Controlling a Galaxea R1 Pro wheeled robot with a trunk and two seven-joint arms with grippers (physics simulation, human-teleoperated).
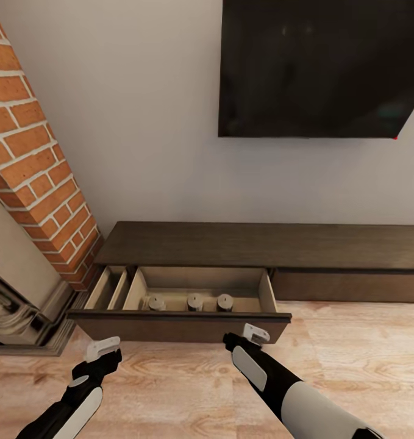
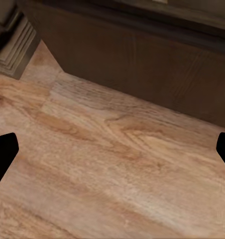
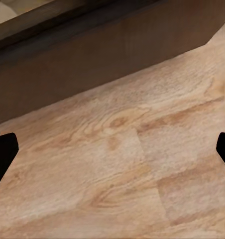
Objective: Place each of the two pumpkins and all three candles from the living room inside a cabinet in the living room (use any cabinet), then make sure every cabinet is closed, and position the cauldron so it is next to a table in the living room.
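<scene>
At the bottom of the head view the left claw (image 1: 103,349) and the right claw (image 1: 255,334) hang low over the wooden floor (image 1: 353,360), both just in front of the open drawer. In each wrist view the two dark fingertips stand far apart at the frame edges with only floor between them, so both claws are apart and carry nothing.

Just behind them, in the lower middle of the frame, the drawer (image 1: 179,317) of the cabinet (image 1: 261,244) is pulled out. Its front is dark brown and its inside is pale beige. The three candles (image 1: 195,302) stand upright in one row near the front wall of the drawer, close to each other but apart. From above they look like short round cylinders with pale tops.

The candles are probably light and stiff, with smooth sides, and best gripped across the side. The drawer front has no handle, so a flat push on the middle of it would likely close it.

Further back, a brick column (image 1: 36,164) stands at the left, and a dark television (image 1: 319,67) hangs on the wall at the upper right. No pumpkin is visible.
</scene>
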